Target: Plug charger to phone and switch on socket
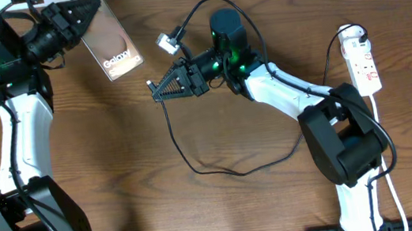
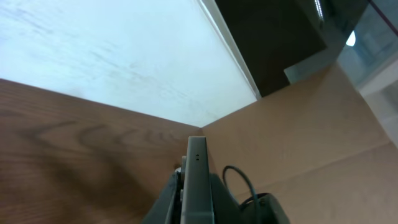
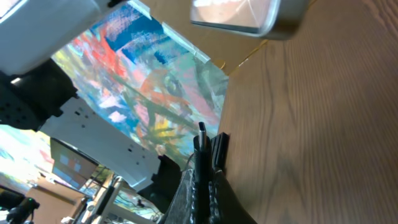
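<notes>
Wooden surface [image 1: 114, 143], overhead: left gripper [image 1: 80, 19] clamped on flat dark smartphone with white Galaxy lettering [image 1: 112, 40], which juts past its tips. Right gripper [image 1: 156, 90] clenched on long thin black charger cable [image 1: 197, 167]. Small white power strip with red switch marks [image 1: 364, 63] lies well to the right of it.

Left wrist: phone [image 2: 197, 162] edge-on between fingers [image 2: 169, 193].

Right wrist: small silver plug tip [image 3: 202, 132] pokes past pinched fingers [image 3: 217, 152].

Step looks like mating. Next: square the tip to the phone's end.
</notes>
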Action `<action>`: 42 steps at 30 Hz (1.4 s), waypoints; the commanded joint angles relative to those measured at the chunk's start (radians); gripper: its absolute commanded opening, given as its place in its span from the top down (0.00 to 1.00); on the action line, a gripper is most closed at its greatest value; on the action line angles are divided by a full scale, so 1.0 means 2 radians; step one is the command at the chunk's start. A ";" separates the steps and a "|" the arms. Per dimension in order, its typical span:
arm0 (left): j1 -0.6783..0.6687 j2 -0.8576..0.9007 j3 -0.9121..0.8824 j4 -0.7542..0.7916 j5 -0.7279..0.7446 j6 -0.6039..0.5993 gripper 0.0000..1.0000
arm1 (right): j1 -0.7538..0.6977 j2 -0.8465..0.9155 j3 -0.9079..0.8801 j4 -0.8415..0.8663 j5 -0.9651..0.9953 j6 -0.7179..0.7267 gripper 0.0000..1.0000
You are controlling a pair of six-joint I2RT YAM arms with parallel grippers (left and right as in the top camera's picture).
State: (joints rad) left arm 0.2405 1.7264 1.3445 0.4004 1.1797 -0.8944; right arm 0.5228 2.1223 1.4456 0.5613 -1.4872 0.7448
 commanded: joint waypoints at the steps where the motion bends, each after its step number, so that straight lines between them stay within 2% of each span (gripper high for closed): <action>1: -0.015 -0.003 0.000 0.029 0.005 -0.008 0.93 | -0.003 0.012 0.006 0.012 0.002 0.012 0.99; 11: -0.018 -0.003 0.000 0.037 0.010 -0.008 0.93 | -0.003 0.012 0.006 0.078 0.002 0.060 0.99; 20: -0.019 -0.003 0.000 0.037 0.018 -0.008 0.93 | -0.003 0.012 0.006 0.088 0.008 0.062 0.99; 26: -0.027 -0.003 0.000 0.037 0.021 -0.008 0.92 | -0.006 0.012 0.006 0.139 0.011 0.097 0.99; 42: -0.035 -0.003 0.000 0.037 0.026 -0.020 0.93 | -0.007 0.012 0.006 0.140 0.014 0.099 0.99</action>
State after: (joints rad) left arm 0.1711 1.7264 1.3392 0.4606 1.2060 -0.9184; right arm 0.5163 2.1445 1.4456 0.8360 -1.4715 0.9360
